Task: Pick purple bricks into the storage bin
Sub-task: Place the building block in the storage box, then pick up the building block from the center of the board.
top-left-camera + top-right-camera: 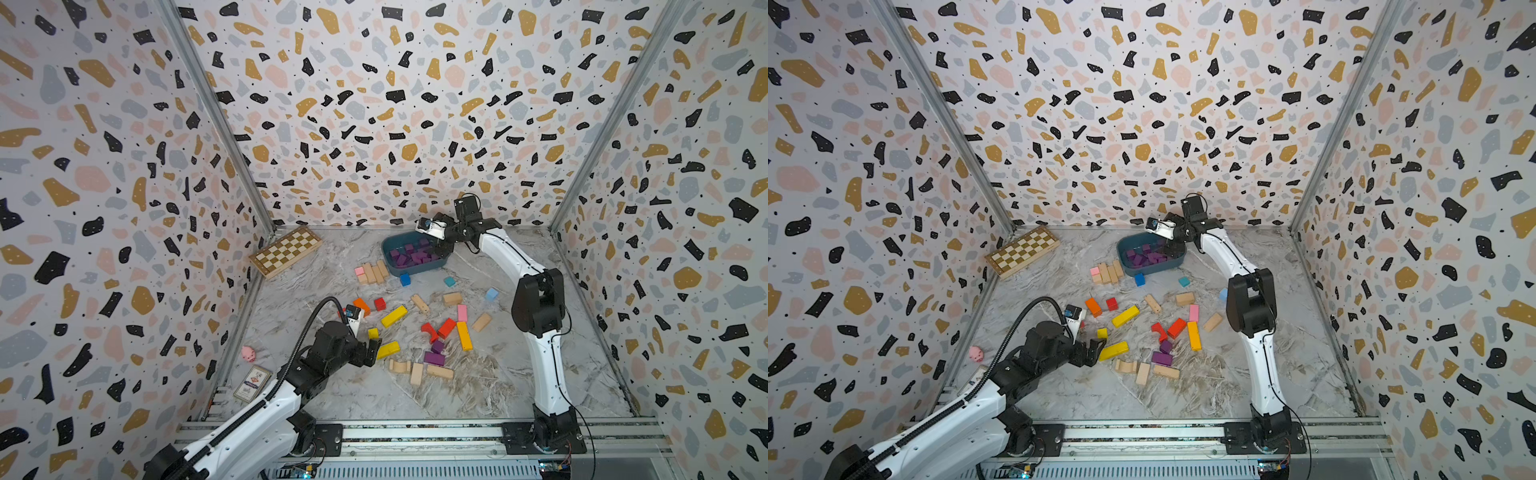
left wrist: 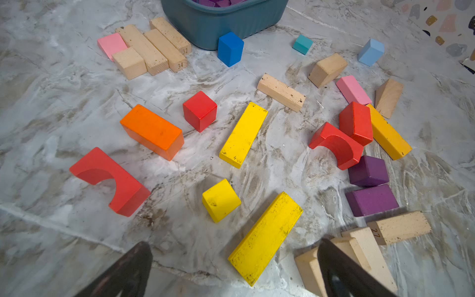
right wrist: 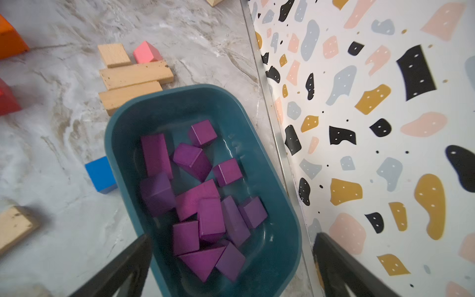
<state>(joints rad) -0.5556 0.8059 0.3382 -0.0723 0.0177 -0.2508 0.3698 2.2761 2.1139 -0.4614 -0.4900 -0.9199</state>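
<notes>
Right gripper (image 3: 231,237) is seen spread wide and empty, hung over one end of the storage bin (image 3: 159,108). Nothing is pinched between the jaws, so the drop step is judged done and a retreat is expected. The height above the rim is read as deliberate, so that a block falls inside the walls and is not bounced out. A heap of purple bricks (image 3: 200,200) is seen lying loose in the bin, some tilted on others, about a dozen, exact count not certain. The bin is set at the far side of the table (image 2: 77,102), close to the back wall, with a blue cube (image 2: 230,48) touching its outer wall; not a task item, to be ignored. Two purple pieces are left outside: a purple cube (image 2: 368,171) and a purple bar (image 2: 371,200), just beside each other in the near clutter, well apart from the bin. The cube is touched by a red arch (image 2: 336,145) and the bar is flanked by a plain wood bar (image 2: 401,227), so a tight approach is judged needed, or neighbours may be dragged. The left gripper (image 2: 234,243) is likewise open and empty, low over a yellow bar (image 2: 266,237), pointed toward that clutter. It is judged to be placed there because those two pieces are nearer to it than to the other gripper. Task is judged nearly finished. The chessboard (image 1: 286,250) is off to the side, clear of both arms.
</notes>
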